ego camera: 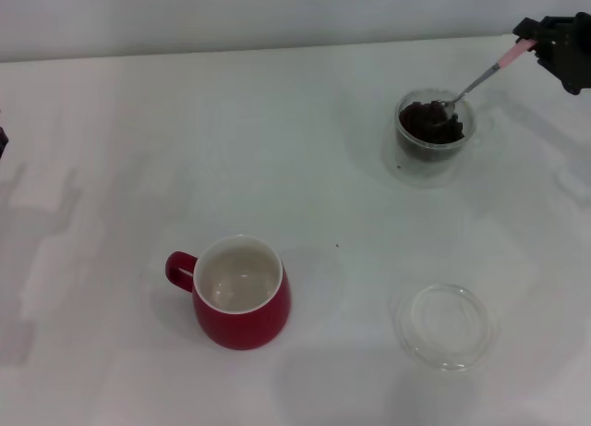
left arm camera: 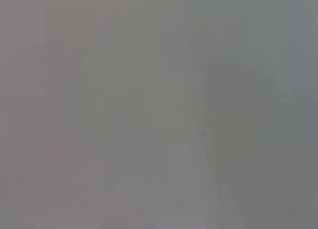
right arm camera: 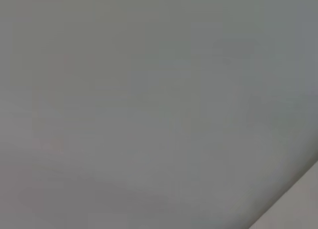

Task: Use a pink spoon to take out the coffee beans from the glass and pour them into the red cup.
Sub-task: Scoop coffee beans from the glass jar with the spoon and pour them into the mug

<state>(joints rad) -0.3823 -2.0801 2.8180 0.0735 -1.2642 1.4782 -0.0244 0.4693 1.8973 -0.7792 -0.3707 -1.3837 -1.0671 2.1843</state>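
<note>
At the far left edge of the head view only a dark sliver of the left gripper (ego camera: pixel 2 141) is seen, high above the white tabletop (ego camera: pixel 111 167); whether its pincer is spread or pressed together cannot be told. The left wrist view shows nothing but a flat grey surface.

Nearer the middle, towards the front of the table, the glossy dark red cup (ego camera: pixel 242 293) with a white inside is stood upright, its loop handle turned to the left. No beans can be made out inside it. To its right, well apart, a shallow wide clear dish (ego camera: pixel 442 324) is laid flat on the table.

Farther back and to the right, the small clear round glass (ego camera: pixel 434 135) is stood upright, filled with dark brown coffee beans (ego camera: pixel 427 123). The metal bowl of the pink spoon (ego camera: pixel 480 79) is sunk among the beans, and its neck is slanted up and to the right.

At the upper right corner the black right gripper (ego camera: pixel 534 40) is pinched on the pale pink end of the spoon handle, well above the table. The right wrist view shows only a grey surface.
</note>
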